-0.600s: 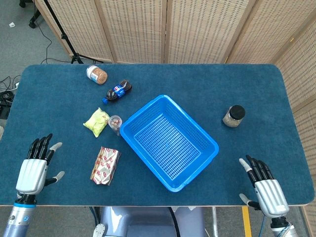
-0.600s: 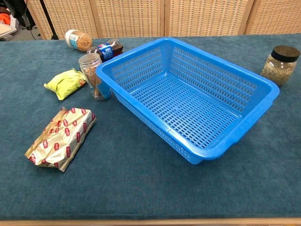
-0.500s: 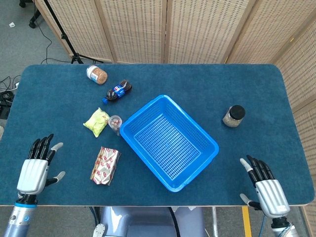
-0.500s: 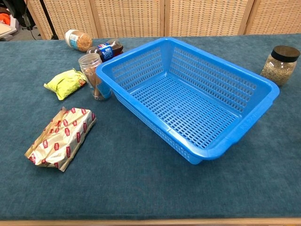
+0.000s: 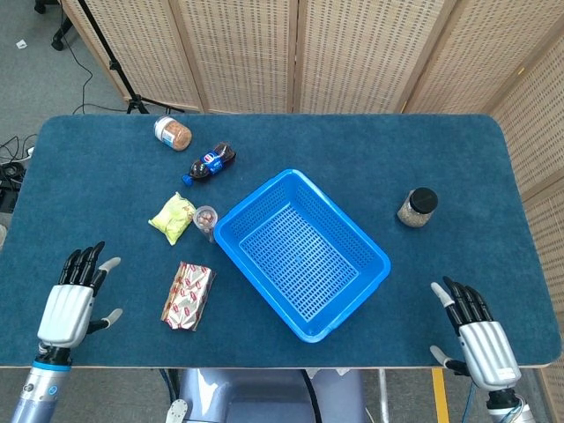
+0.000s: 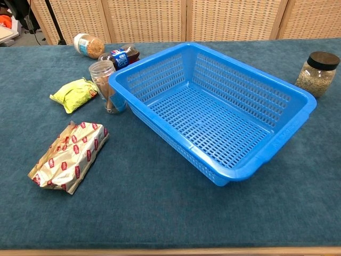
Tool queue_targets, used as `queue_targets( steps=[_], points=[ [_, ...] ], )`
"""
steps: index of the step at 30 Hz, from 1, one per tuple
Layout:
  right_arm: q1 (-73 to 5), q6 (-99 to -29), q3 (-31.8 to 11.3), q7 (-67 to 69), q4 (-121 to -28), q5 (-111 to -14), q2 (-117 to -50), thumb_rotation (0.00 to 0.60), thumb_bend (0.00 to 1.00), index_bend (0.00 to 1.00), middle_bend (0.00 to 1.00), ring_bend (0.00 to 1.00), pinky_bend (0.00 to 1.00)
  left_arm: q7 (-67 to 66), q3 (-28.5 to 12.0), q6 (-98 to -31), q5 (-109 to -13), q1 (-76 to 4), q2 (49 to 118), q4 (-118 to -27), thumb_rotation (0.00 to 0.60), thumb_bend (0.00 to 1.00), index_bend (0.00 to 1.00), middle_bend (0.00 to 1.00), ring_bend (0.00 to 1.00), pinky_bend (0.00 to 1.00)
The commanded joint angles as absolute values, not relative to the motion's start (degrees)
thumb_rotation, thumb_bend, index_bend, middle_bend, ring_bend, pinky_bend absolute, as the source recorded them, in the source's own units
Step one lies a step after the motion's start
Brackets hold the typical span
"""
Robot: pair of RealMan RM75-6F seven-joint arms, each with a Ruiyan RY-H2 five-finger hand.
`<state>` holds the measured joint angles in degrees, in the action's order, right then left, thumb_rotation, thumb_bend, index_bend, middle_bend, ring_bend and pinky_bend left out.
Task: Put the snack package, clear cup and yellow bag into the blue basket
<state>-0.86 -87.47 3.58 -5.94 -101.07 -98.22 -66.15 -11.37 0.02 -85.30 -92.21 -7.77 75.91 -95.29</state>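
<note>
Snack package (image 5: 188, 295), a crinkly foil pack printed in red and white, is lying flat just to the right of the left hand (image 5: 73, 304), which is hovering with fingers spread and nothing in it; a careless pinch on that slick wrapper is likely to slide off or only crumple it. Further ahead of that hand, the small yellow plastic bag (image 5: 173, 217) is sitting just beside the clear plastic cup (image 5: 205, 218), and the cup is standing against the outer wall of the blue slotted plastic basket (image 5: 352, 291), so reaching for either one is risking knocking the cup over or shoving the basket. Well across the table, the right hand (image 5: 477, 337) is also hanging open and empty, far from all three items, so it is offering little help.
</note>
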Motion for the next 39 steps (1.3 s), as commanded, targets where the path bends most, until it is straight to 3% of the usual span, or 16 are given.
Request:
queue_targets(
  steps=[1,18,39],
  points=[
    [-0.8,-87.5,3.5,-5.9,-101.1,-98.3,-66.2,0.600,0.21,0.00,0.00,0.00,0.06,-12.4,0.1,-83.5,-90.8,-8.2,75.8,-96.6,0.600,0.03,0.22,0.00,0.00,0.02],
    [-0.2,-89.7,3.7,-3.4,-101.4,-99.8,-64.8,0.600,0.21,0.00,0.00,0.00,0.06,-19.0,3.1,-61.1,-87.7,-19.0,65.8,-112.5,0.600,0.06,0.22,0.00,0.00,0.02],
    [0.2,-90.5,3.5,-2.1,-101.4,-100.2,-64.2,0.600,0.21,0.00,0.00,0.00,0.06,-25.9,5.7,-49.1,-82.0,-25.8,66.9,-113.2,0.600,0.06,0.22,0.00,0.00,0.02]
  ],
)
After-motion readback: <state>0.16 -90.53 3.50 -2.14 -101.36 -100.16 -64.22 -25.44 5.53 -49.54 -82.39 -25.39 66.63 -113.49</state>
